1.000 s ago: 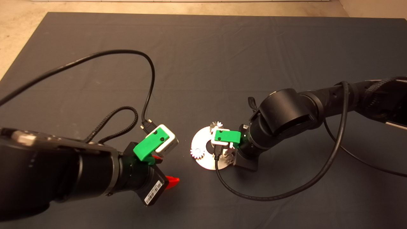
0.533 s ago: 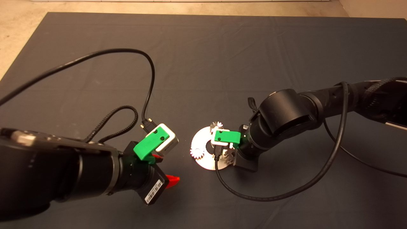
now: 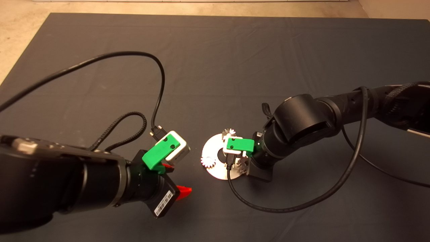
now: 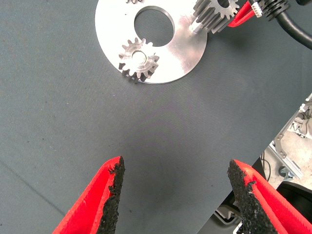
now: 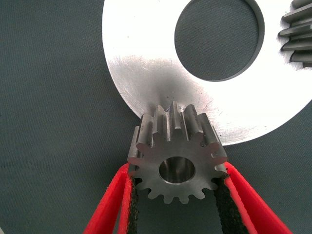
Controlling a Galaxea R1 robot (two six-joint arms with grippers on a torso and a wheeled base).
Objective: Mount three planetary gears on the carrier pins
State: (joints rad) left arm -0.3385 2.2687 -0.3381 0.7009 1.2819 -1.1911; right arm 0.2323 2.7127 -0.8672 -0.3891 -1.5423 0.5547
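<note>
Pinched between the right gripper's (image 5: pixel 178 183) 2 red fingers (image 5: pixel 111 202) is 1 gear (image 5: pixel 176 158), its bore facing the wrist camera and its teeth pressed against the black pads on both sides. It hangs at the rim of the plate (image 5: pixel 146 68), over the edge nearest that arm; whether it sits on a pin cannot be told.

3 gears show in all. 1 more (image 3: pixel 208 161) lies flat on the plate (image 3: pixel 215 171) on its side toward the left arm, a pin end showing in its bore (image 4: pixel 138 57). Another (image 3: pixel 229 131) sits at the plate's far edge, partly behind the right gripper's (image 3: pixel 242 163) green body. The plate has 1 large centre hole (image 4: pixel 154 24).

A black cable (image 3: pixel 278 208) loops over the mat (image 3: pixel 235 67) beside the plate, and the right arm covers the plate's near-right part from above.

Left gripper (image 4: pixel 174 178) hovers over bare mat near the plate, its fingers (image 4: pixel 113 181) partly open and holding nothing.
</note>
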